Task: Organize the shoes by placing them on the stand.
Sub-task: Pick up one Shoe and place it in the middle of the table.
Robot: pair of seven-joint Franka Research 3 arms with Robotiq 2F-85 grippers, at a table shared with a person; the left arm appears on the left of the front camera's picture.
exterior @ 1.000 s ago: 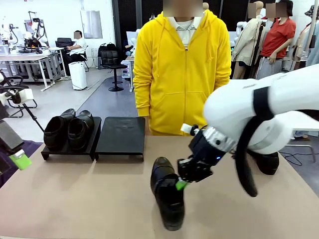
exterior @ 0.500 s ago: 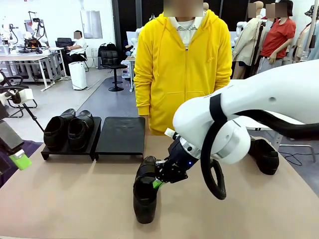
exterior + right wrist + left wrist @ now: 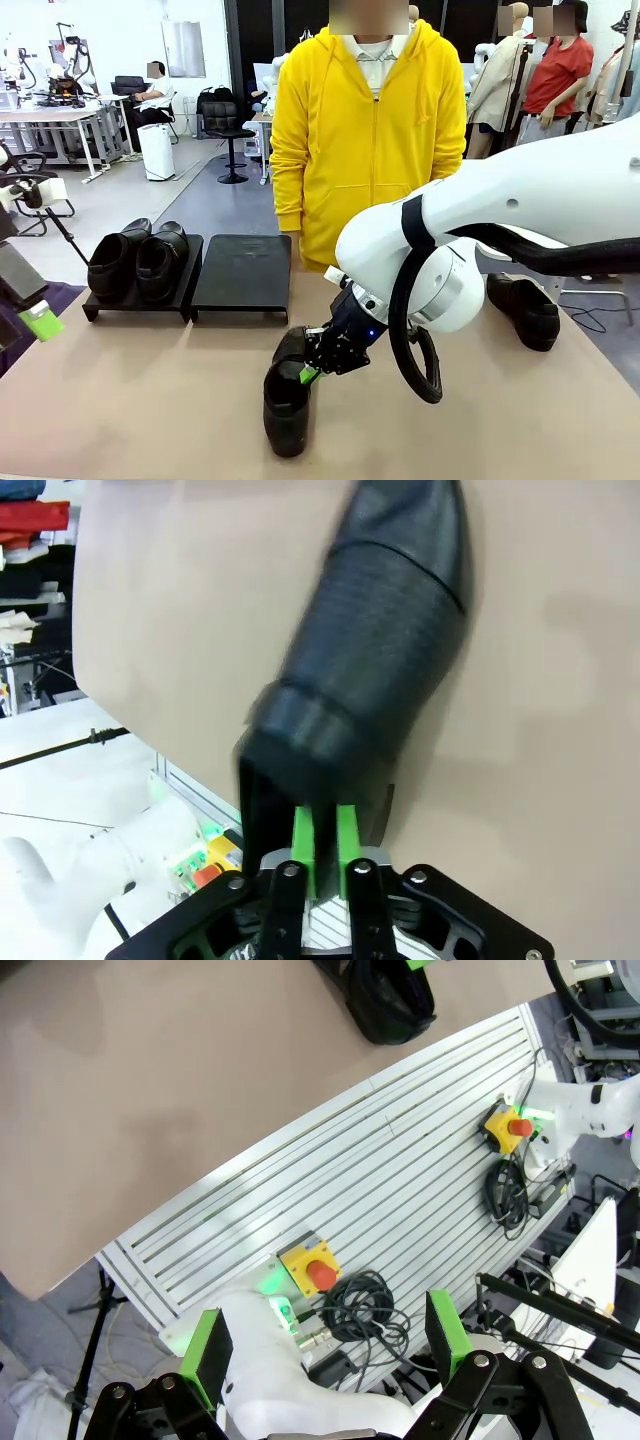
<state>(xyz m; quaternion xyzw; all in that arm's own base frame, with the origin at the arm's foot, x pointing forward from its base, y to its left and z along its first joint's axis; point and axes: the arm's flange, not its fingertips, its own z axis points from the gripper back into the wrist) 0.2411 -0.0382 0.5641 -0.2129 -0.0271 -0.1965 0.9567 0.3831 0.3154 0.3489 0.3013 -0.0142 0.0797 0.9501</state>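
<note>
The right pincer (image 3: 310, 372) pinches the front rim of one black shoe (image 3: 286, 410) near the front of the worktop (image 3: 150, 400), so this looks like the setting-down step, and next it should let go of the shoe on the worktop, while the left pincer (image 3: 327, 1338) is spread wide.

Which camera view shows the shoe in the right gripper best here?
The front view: the whole shoe shows, with the right gripper at its opening. The right wrist view has it close but blurred, fingers pinched on its front rim. The left wrist view catches one end at the top edge.
</note>
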